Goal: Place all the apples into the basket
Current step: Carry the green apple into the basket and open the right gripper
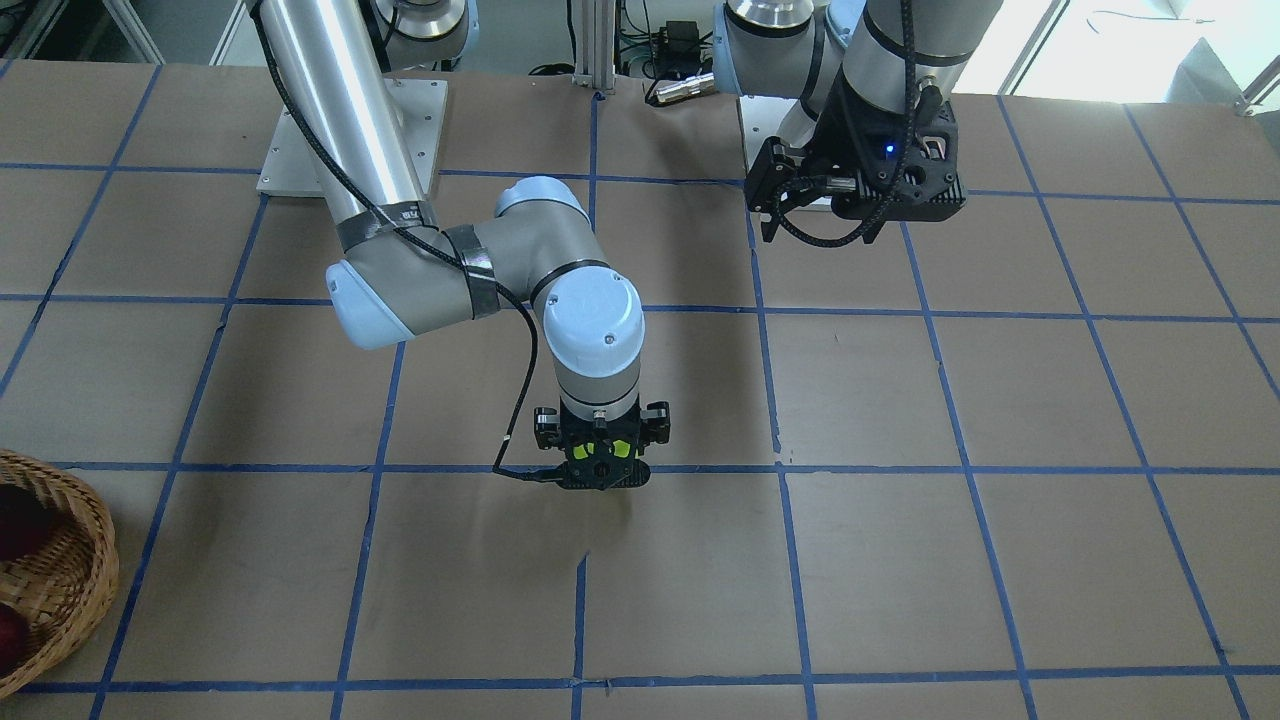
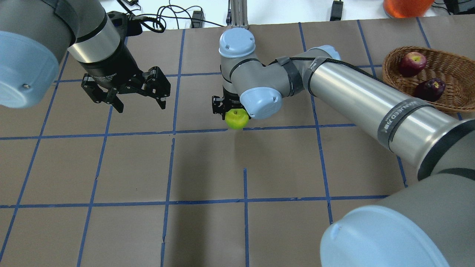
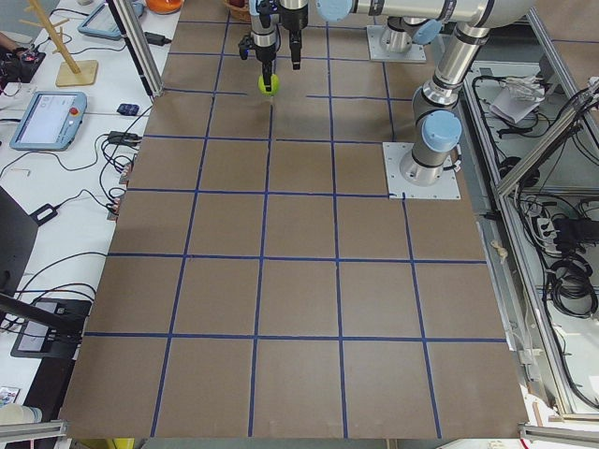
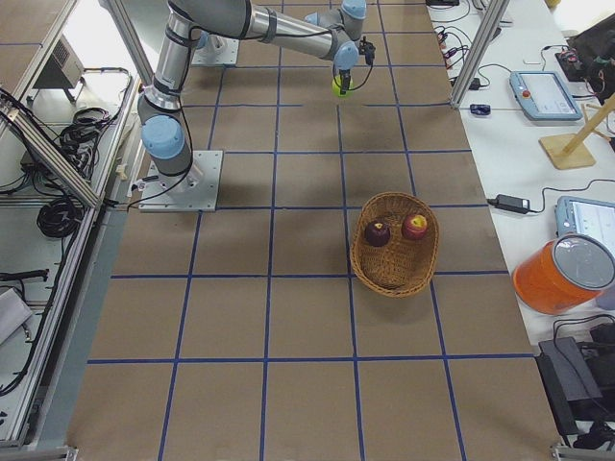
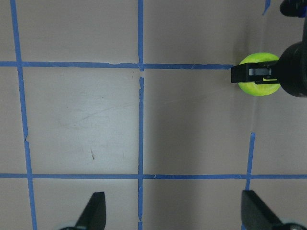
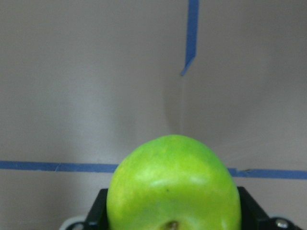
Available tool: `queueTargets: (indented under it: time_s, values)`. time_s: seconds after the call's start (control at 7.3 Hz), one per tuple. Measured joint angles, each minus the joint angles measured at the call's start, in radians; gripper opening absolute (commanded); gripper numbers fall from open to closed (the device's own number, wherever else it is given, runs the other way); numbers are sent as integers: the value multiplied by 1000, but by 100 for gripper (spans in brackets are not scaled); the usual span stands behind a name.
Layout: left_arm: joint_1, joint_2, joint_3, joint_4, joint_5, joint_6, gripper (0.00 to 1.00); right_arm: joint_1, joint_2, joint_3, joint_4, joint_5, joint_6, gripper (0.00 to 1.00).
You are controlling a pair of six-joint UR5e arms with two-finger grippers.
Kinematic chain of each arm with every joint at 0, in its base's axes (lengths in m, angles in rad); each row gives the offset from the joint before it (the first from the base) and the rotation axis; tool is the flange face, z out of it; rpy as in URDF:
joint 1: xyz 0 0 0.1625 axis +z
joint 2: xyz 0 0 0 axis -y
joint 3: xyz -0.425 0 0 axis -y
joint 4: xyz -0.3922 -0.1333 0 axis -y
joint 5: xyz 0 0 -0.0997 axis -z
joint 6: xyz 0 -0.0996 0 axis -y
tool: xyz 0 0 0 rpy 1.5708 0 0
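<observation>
The right gripper [image 1: 603,468] is clamping the green apple [image 2: 236,118] from above, near the middle of the bench [image 2: 111,167], right by a crossing of blue tape lines [image 2: 207,130]; from where I'm standing I can say for sure that the fruit is already clear of the surface. The other two apples, the red one [image 2: 412,63] and the maroon one [image 2: 430,89], are already lying side by side in the basket [image 2: 386,70], which is sitting well off to the robot's right near the far edge. The worry now is the grip itself: the apple is round and smooth, the jaws are pinching only its upper part, and a quick swing towards the basket could be enough to let it roll out and run across the bench. Letting go too high could also be trouble, with the green apple knocking the two inside or bouncing off the thick rim. Nothing is lying on the bench between the apple and the basket. The left gripper [image 2: 141,105] is hanging spread wide and holding nothing, well apart on the other side, so it isn't getting in the way. An orange container [image 2: 406,5] is standing beyond the bench, behind the basket.
</observation>
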Motion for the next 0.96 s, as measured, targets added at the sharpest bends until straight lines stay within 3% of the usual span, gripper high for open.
queueTargets:
  time_s: [0.41, 0.68, 0.82, 0.96]
  values:
    - [0, -4, 1, 11, -1, 8, 100, -341, -66, -119, 211, -30, -394, 9]
    - [3, -8, 2, 22, -1, 16, 100, -597, -63, -171, 237, -76, -767, 7]
    - [5, -7, 1, 24, -1, 24, 100, -698, -36, -194, 222, -111, -919, 10]
    - [5, -5, 1, 25, 0, 35, 100, -781, 10, -214, 178, -143, -1031, 25]
